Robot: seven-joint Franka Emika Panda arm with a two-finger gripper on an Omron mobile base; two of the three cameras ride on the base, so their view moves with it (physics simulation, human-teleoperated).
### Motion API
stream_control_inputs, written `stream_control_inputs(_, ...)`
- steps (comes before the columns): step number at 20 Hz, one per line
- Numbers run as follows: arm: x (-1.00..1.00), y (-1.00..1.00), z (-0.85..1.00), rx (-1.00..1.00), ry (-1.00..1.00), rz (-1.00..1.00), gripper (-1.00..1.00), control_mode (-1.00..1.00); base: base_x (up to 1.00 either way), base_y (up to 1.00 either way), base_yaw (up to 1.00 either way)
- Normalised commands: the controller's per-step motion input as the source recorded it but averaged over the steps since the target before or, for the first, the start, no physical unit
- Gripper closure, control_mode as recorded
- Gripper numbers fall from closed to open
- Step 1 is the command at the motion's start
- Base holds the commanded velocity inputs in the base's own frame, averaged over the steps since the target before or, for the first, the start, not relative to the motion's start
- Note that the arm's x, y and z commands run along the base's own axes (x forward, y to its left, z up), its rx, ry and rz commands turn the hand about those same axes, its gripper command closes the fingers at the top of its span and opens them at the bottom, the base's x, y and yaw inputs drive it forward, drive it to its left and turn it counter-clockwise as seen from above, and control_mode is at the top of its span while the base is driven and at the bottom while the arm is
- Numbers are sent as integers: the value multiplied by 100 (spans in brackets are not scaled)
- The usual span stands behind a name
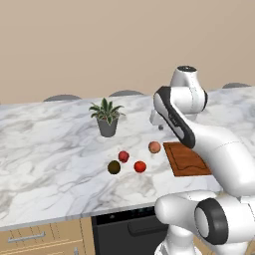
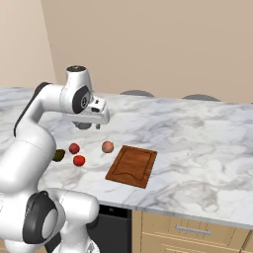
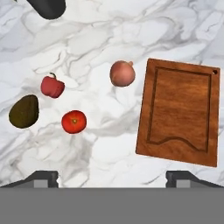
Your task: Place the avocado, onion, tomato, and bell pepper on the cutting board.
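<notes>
From the left base view, the four pieces sit in a loose cluster on the marble counter [image 1: 60, 149] in front of a potted plant [image 1: 106, 117]: the onion [image 1: 154, 147] lies just beside the left edge of the cutting board [image 1: 187, 159], the bell pepper [image 1: 123, 156] a little further off, the tomato [image 1: 140, 166] nearer the counter's front, and the avocado [image 1: 114, 167] furthest from the board; the arm hides much of the board's right side here. From the right base view the gripper [image 2: 90, 126] hangs above the counter, behind the produce and well clear of it, and its fingers are too small here to judge their spread; the board lies bare, so nothing looks placed yet. The hand view looks straight down: the onion [image 3: 122, 73] is close to the board's long edge, the bell pepper [image 3: 52, 86], avocado [image 3: 24, 111] and tomato [image 3: 74, 121] are grouped to one side, and the two finger tips [image 3: 42, 178] stand far apart at the bottom corners — the gripper is wide open and holds nothing. The step in hand seems to be choosing and approaching a first piece. The onion looks the easiest pick — nearest the board, with free counter all round it. A round, smooth ball will likely roll if nudged, so the fingers should come straight down, centred over it, and close across its widest part before lifting.
</notes>
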Motion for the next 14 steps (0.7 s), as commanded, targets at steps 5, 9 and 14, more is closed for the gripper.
stream_control_inputs(5,30,0,-35,-1,2,0,-100,-100,0,0,0)
stream_control_inputs(9,39,-2,-37,0,2,0,-100,-100,0,0,0)
stream_control_inputs(14,40,-6,-42,0,1,0,-100,-100,0,0,0)
